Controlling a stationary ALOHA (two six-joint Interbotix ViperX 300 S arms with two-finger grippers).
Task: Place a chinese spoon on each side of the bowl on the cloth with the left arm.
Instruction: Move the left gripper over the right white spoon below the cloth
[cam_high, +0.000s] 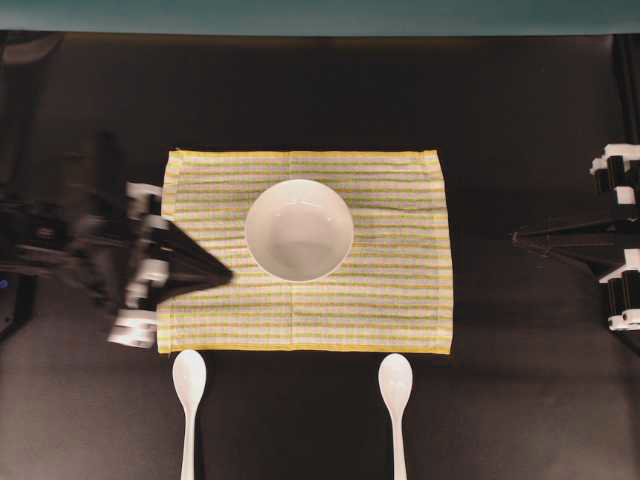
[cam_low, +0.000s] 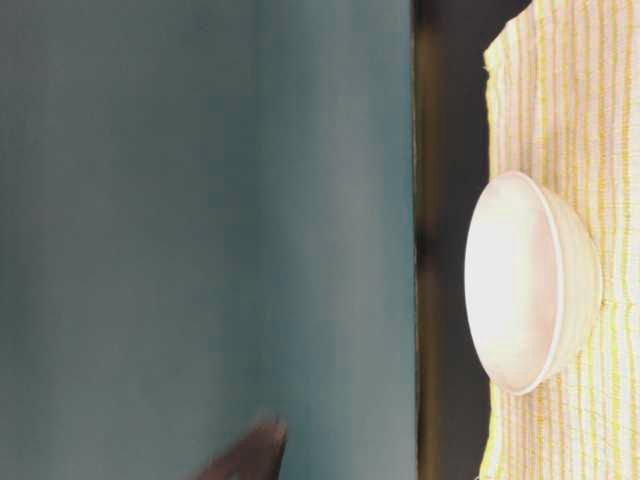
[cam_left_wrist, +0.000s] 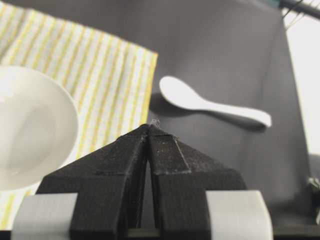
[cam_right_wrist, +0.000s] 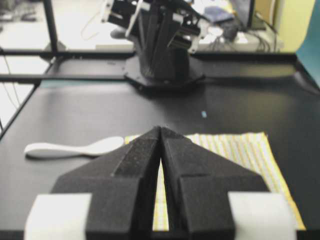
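Your left gripper (cam_high: 225, 272) hangs over the left edge of the striped cloth (cam_high: 400, 300), fingers pressed together and holding nothing. The white bowl (cam_high: 299, 229) sits a bit left of the cloth's center. Both Chinese spoons are off the cloth on the black table (cam_high: 500, 120), near side: left spoon (cam_high: 188, 400), right spoon (cam_high: 396, 400). Your right gripper (cam_high: 520, 238) is parked far right, fingers together too.
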